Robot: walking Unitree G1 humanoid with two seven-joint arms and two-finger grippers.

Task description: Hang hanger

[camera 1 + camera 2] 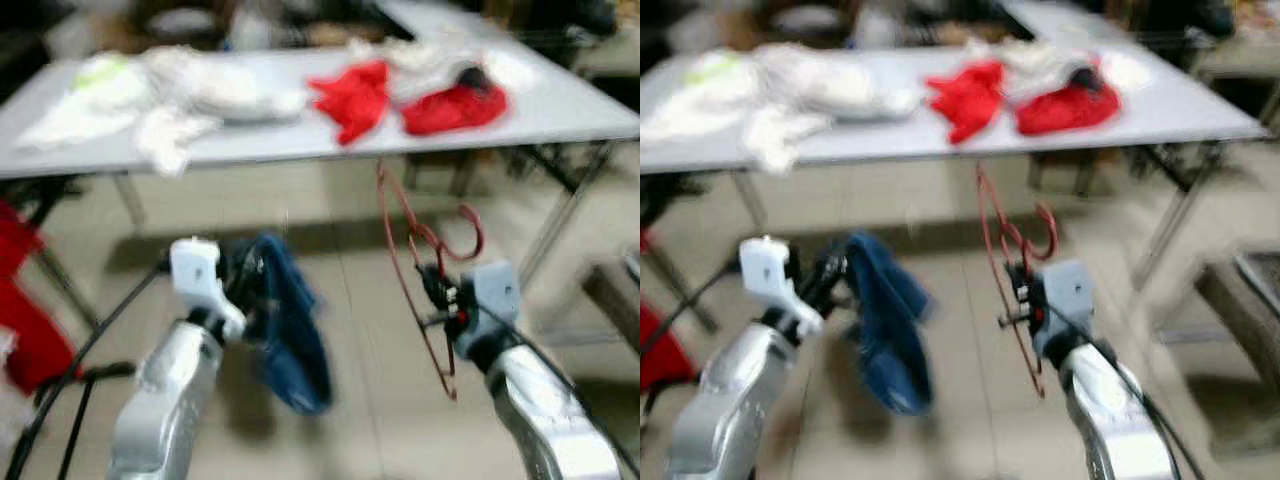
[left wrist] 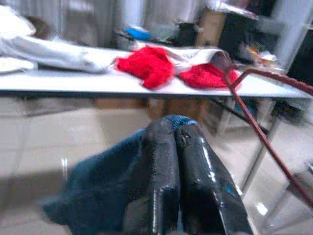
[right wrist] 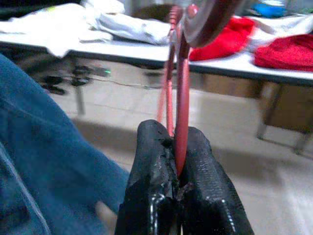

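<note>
Hanger [image 1: 420, 270], red wire, pinched in right gripper [image 3: 177, 147], fingers clamped on wire, hook up, held off floor short of table's [image 1: 560, 110] near edge. Left gripper [image 2: 175, 142] fingers closed on blue garment [image 1: 290, 330], cloth hanging beside hanger, prob ready for threading. Red and white clothes on table.

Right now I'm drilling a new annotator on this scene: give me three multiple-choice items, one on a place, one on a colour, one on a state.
1. Where do the red clothes lie?
A. floor
B. table
C. chair

2. What colour is the cloth in the left tool?
A. blue
B. white
C. green

3. How is the right tool?
A. open, empty
B. shut on hanger
C. shut on cloth

Answers: 1 B, they rest on the grey tabletop. 2 A, blue cloth hangs from it. 3 B, its fingers pinch the red wire.
</note>
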